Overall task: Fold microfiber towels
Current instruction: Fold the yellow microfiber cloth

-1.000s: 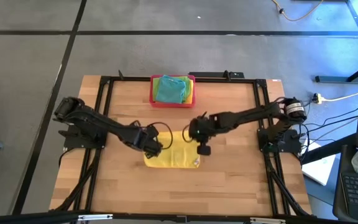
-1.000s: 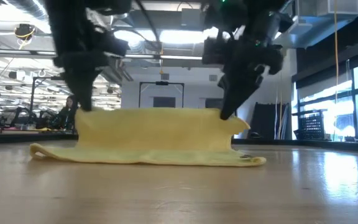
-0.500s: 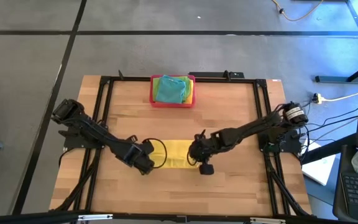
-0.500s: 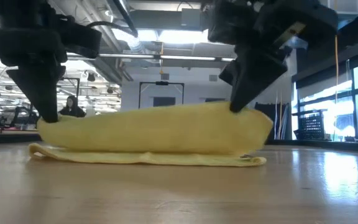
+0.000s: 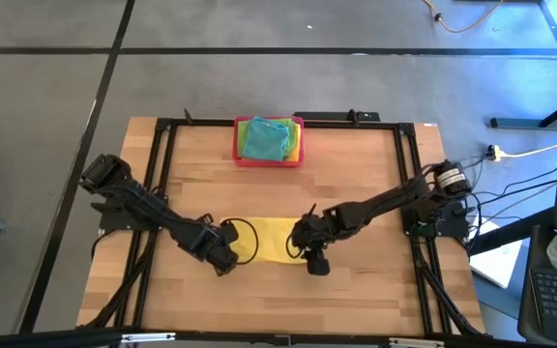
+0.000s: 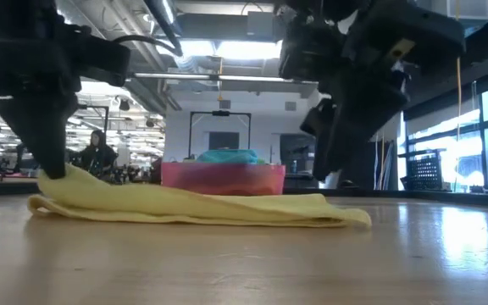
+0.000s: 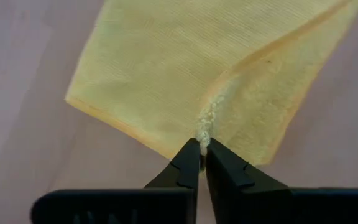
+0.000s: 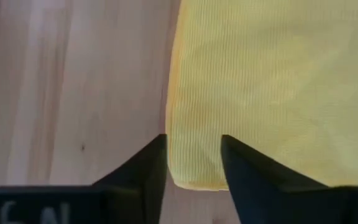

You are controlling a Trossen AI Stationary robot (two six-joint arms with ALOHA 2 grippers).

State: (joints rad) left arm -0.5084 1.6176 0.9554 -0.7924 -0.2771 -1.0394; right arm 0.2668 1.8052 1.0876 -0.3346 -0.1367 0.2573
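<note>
Nearest me, one yellow towel is lying folded at the front middle of the table, between both arms. My left gripper is pinching its corner, the cloth puckering at the tips; my right gripper is standing parted over the opposite edge, gripping nothing. I'm judging it light, limp and slightly grippy, best taken by corners or hem. Farther back, one pink tray is holding a heap of towels; teal, green and yellow are showing, but I cannot count them.

Towel lies between both arms (tray of towels behind).
</note>
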